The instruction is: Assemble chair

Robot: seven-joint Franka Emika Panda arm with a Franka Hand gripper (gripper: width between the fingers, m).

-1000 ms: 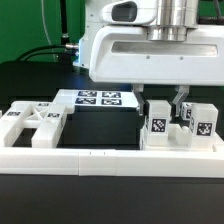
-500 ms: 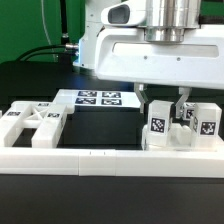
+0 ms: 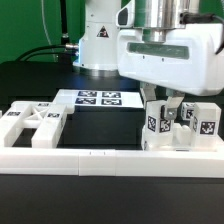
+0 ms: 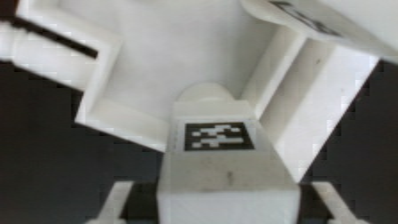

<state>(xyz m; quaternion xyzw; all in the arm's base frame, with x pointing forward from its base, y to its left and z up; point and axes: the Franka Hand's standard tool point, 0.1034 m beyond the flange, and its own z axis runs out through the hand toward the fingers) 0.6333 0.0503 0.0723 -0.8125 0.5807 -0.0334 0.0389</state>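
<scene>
The chair parts are chunky white pieces with square tags. A framed panel (image 3: 35,122) lies at the exterior view's left. A blocky group of posts (image 3: 198,122) stands at the right. My gripper (image 3: 164,108) hangs over that group, its fingers straddling a tagged post (image 3: 156,124). In the wrist view the post (image 4: 217,137) stands between my fingers (image 4: 118,200), and my gripper (image 4: 222,208) is closed on it. A white angled part (image 4: 169,70) lies beyond the post.
The marker board (image 3: 100,98) lies flat behind the parts. A long low white border rail (image 3: 100,158) runs along the front. The robot base (image 3: 100,40) stands at the back, with cables to its left.
My hand has turned above the post, so its wide body now covers less of the exterior view's left and the robot base shows. The fingers stay around the same post.
</scene>
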